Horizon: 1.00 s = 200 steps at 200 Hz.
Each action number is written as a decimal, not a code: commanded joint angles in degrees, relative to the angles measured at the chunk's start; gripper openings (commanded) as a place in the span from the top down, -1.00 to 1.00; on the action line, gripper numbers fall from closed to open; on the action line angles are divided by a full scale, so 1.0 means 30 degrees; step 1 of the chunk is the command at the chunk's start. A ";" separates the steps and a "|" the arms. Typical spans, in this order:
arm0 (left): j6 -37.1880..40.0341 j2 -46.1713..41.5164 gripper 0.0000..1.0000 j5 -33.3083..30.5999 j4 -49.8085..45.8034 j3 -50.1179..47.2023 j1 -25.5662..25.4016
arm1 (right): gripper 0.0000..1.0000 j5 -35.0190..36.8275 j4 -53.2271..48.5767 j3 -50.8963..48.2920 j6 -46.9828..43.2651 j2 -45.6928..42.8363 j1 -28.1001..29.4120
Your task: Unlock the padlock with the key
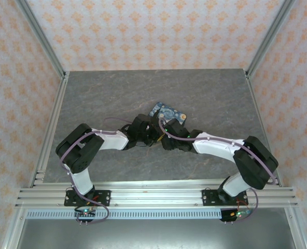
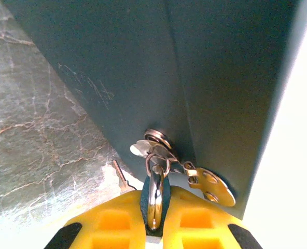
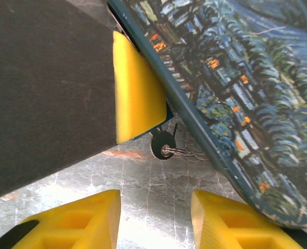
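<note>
The tin box lies on the table's middle, its starry-night face (image 3: 236,88) up and tilted. Its dark teal side (image 2: 143,78) stands close before my left gripper (image 2: 154,207). That gripper is shut on the small padlock, teal with a silvery shackle, by the metal rings at the box's side. The box's side carries a brass latch plate. My right gripper (image 3: 156,207) is open just beside the box's near edge, bare table between its fingers; its right fingertip (image 3: 236,223) lies under that edge.
A small key (image 2: 120,177) lies on the grey marbled table (image 1: 101,98) under the box. A black round key head (image 3: 164,144) dangles below my left finger (image 3: 138,93). Both arms meet mid-table, close together. Aluminium frame posts (image 1: 52,119) bound the sides.
</note>
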 commanded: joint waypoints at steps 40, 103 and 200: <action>0.0162 -0.0198 1.00 0.0520 0.0095 0.0508 0.0047 | 0.20 0.2966 0.0863 0.0854 -0.0289 0.0530 0.0069; 0.0117 -0.0124 1.00 0.0544 0.0152 0.0568 0.0055 | 0.31 0.2686 0.1206 0.1560 -0.0346 0.1151 0.0069; -0.0723 0.0147 1.00 0.0747 0.1125 0.0328 0.0040 | 0.32 0.2849 0.3187 0.1226 0.0872 0.1485 0.0523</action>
